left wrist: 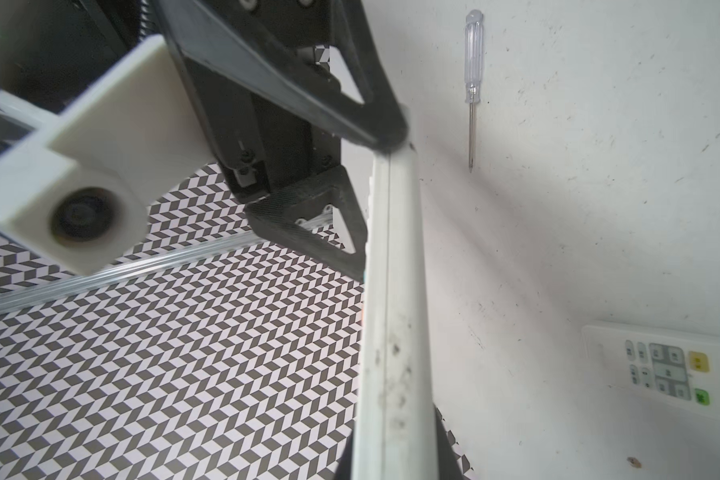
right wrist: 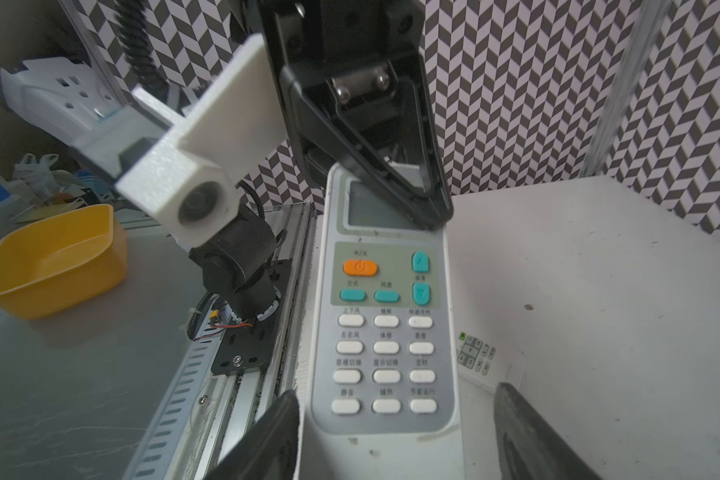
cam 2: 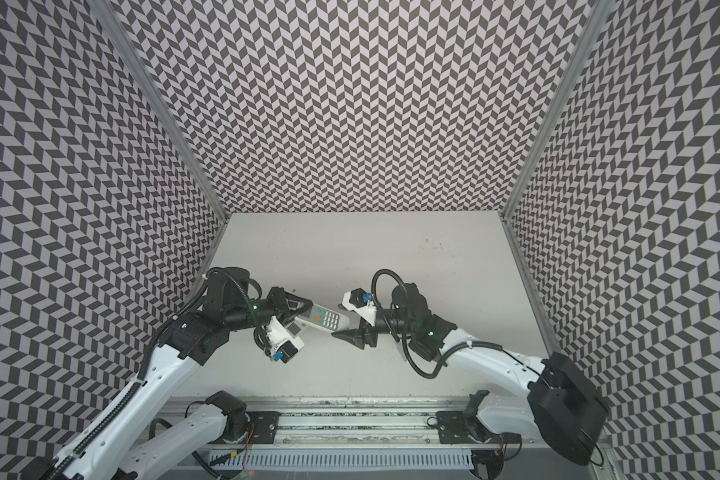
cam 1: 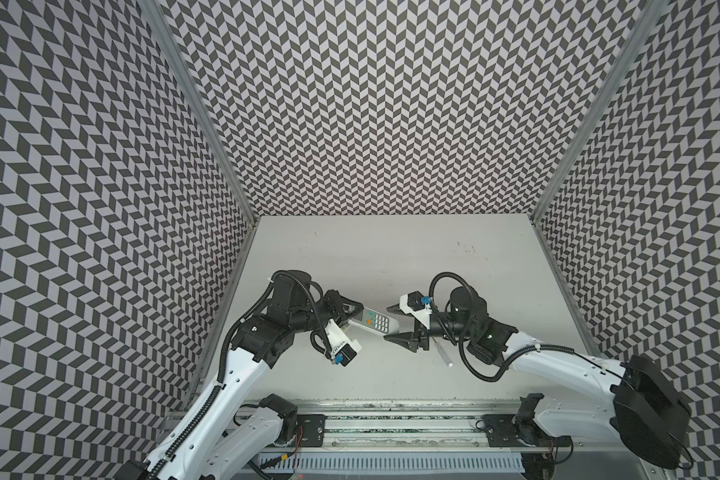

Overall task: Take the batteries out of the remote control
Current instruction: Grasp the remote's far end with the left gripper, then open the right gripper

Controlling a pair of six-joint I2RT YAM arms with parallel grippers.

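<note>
Remote control (cam 1: 376, 322), white with a grey keypad face, is held above the tabletop (cam 1: 391, 257) near the middle of both top views, lying lengthwise between the two arms with its buttons facing up. The left claw (cam 1: 356, 316) is clamped on its display end; the right wrist view shows one black finger (right wrist: 391, 166) pressed across the small screen. The right claw (cam 1: 389, 325) stands with its two fingers apart, one on each side of the keypad end. Whether either finger touches the casing cannot be told. On the face (right wrist: 385, 332) one orange button, four teal buttons and twelve white buttons in four rows of three can be counted. Batteries are not visible in any view, since only the front and one long side edge of the casing show.

Two remotes can be counted in all. The second remote (left wrist: 666, 370) lies flat on the tabletop, buttons up, below the left arm's wrist and just beside the held one (right wrist: 476, 355). One screwdriver (cam 1: 441, 353) with a clear handle lies on the tabletop near the right arm, apart from both remotes (left wrist: 473, 83). One yellow tub (right wrist: 55, 257) sits outside the walled area, beyond the rail.
</note>
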